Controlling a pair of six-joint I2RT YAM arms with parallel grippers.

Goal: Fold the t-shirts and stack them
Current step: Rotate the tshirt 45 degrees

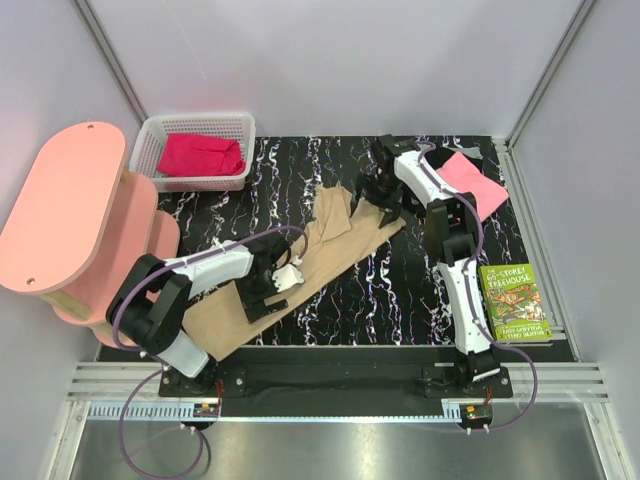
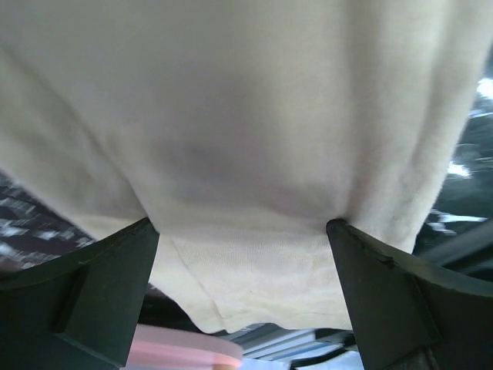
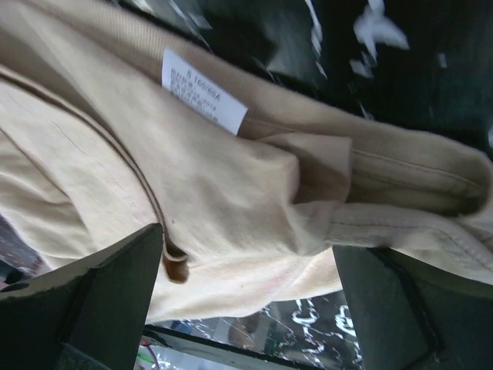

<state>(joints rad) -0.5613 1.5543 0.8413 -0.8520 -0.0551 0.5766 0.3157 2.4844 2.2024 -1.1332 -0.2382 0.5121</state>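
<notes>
A tan-beige t-shirt (image 1: 320, 250) lies stretched in a long diagonal band across the black marbled table (image 1: 400, 290). My left gripper (image 1: 260, 296) is open over its lower left part, with cloth (image 2: 246, 154) spanning between the two fingers (image 2: 100, 293) and nothing pinched. My right gripper (image 1: 378, 200) is open at the shirt's upper right end. There the collar with its white label (image 3: 204, 92) and bunched folds lie between the fingertips (image 3: 92, 301). A pink t-shirt (image 1: 472, 180) lies at the back right. A magenta-red one (image 1: 200, 155) sits in the basket.
The white mesh basket (image 1: 245, 130) stands at the back left. A pink three-tier shelf (image 1: 60, 205) fills the left side, close to the left arm. A green paperback book (image 1: 514, 302) lies at the right front, beside the right arm's base.
</notes>
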